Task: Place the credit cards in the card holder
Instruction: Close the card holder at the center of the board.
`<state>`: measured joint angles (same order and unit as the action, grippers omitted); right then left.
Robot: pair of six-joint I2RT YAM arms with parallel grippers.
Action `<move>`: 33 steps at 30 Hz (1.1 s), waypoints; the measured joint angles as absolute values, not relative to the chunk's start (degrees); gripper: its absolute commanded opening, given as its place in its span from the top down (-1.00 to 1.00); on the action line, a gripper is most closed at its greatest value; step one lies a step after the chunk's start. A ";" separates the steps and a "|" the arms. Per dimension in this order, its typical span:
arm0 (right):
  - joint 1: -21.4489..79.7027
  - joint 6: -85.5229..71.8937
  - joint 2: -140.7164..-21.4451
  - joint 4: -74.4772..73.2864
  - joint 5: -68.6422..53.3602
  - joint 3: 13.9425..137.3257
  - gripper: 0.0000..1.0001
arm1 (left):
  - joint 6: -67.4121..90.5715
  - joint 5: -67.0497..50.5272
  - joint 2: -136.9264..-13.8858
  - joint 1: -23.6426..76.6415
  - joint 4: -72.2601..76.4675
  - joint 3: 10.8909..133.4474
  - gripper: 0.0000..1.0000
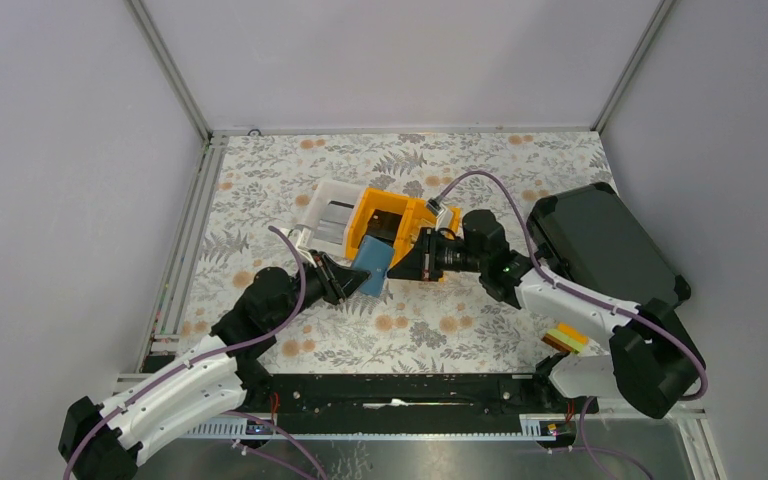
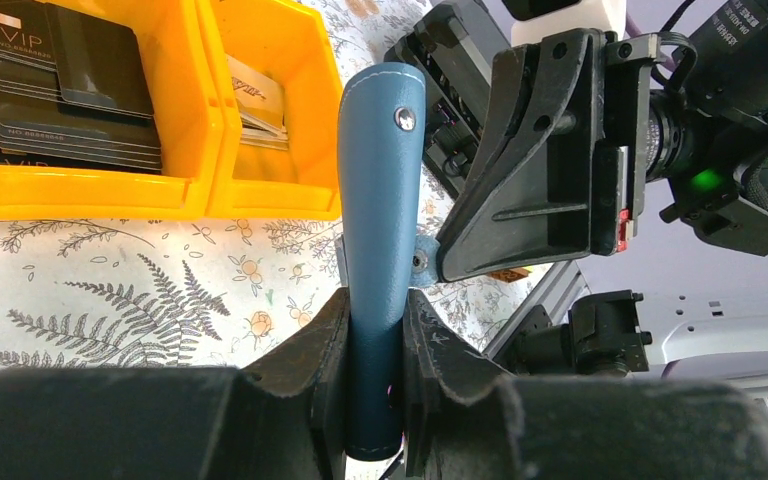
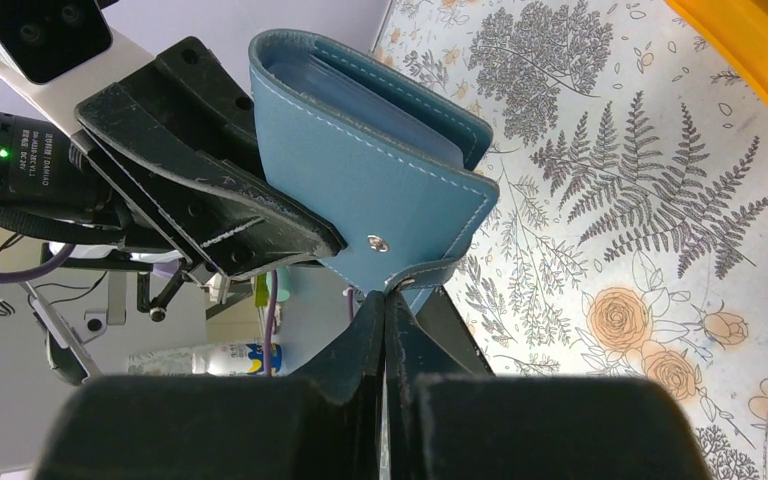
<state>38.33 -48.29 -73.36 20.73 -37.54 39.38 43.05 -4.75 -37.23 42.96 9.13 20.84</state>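
1. Floral-print table (image 1: 460, 340), pale walls on three sides. The work sits at the centre of the overhead view.
2. Left gripper (image 2: 375, 320): fingers nearly closed, clamping the card holder (image 2: 380, 190) by its lower edge. The holder stands upright, folded shut and raised off the table.
3. Cards (image 2: 70, 100): dark stacks lie in the orange bin (image 2: 90, 195), upper left of the left wrist view. Neither gripper carries one.
4. Right gripper (image 3: 385, 305): fingers pressed fully together, pinching the small tab (image 3: 428, 272) on the holder's flap.
5. Assessment: the step in hand appears to be unfastening the flap.
6. Recommendation: draw the tab squarely away from the snap, slowly, with the left clamp held firm. The pinch is thin and may slip. Avoid twisting the soft cover.
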 measured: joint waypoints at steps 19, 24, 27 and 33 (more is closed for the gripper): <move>39.11 -49.34 -76.31 23.88 -37.65 40.01 1.00 | 40.91 -4.60 -37.98 43.42 8.71 20.86 1.00; 39.22 -49.34 -76.71 24.38 -37.78 40.01 1.00 | 40.88 -4.34 -38.79 43.64 8.69 21.08 1.00; 39.27 -49.36 -76.75 24.75 -37.78 40.01 1.00 | 40.88 -4.05 -39.24 43.77 8.69 21.41 1.00; 39.29 -49.34 -76.75 25.08 -37.76 40.01 1.00 | 40.95 -3.68 -39.48 43.88 8.69 21.52 1.00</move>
